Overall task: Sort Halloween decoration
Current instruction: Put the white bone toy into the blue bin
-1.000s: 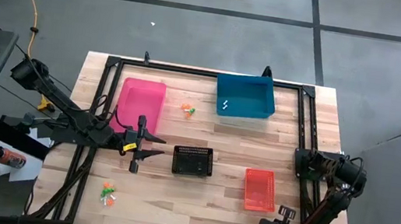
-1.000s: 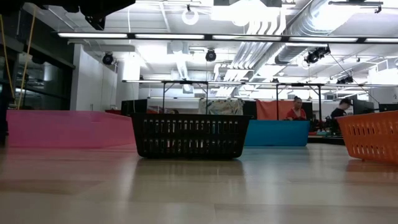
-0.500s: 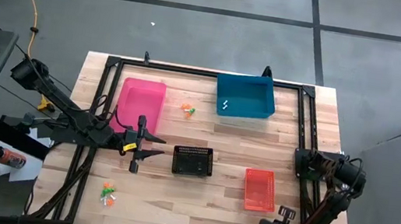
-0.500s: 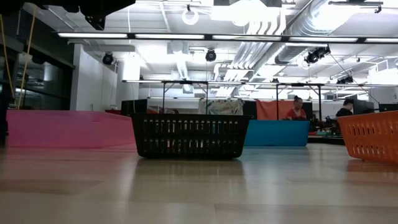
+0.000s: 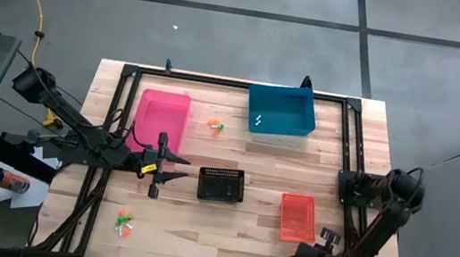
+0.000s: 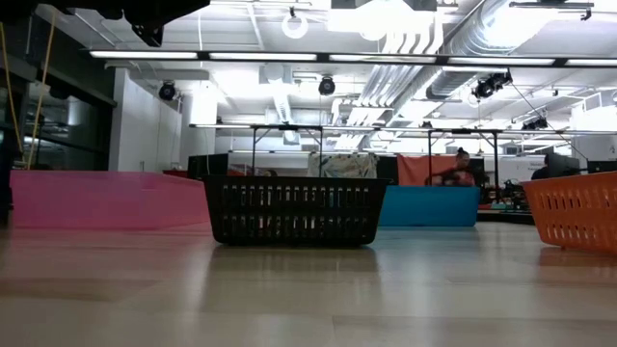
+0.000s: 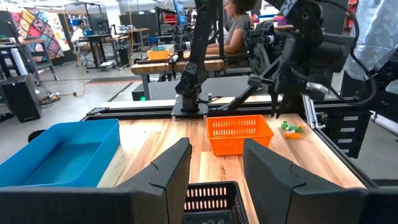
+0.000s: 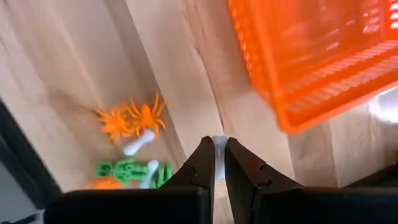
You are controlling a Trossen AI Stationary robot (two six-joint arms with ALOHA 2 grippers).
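A grey concrete floor with dark seams surrounds the wooden tabletop (image 5: 224,236), which carries four bins.

From above, the blue bin (image 5: 280,110) at the far edge already holds a couple of white trinkets (image 5: 258,120), so sorting appears begun but far from finished: one small orange and green cluster (image 5: 215,126) lies loose between the pink bin (image 5: 161,119) and the blue one, and another cluster (image 5: 122,221) lies near the near left corner. The left gripper (image 5: 178,167) hovers just beside the black basket (image 5: 221,184), fingers spread with nothing between them. The right arm (image 5: 380,217) folds down at the right edge near the orange bin (image 5: 297,217).

The level view shows the bins standing in a row, with people at desks far behind.

The left wrist view looks over the black basket toward the orange bin, its fingers (image 7: 168,171) parted and empty.

In the right wrist view, the right gripper (image 8: 217,163) pinches a small white trinket (image 8: 218,148) between its fingertips. Orange spiders (image 8: 134,118) and green pieces (image 8: 127,169) lie on the wood just below it, beside the orange bin, still unsorted.
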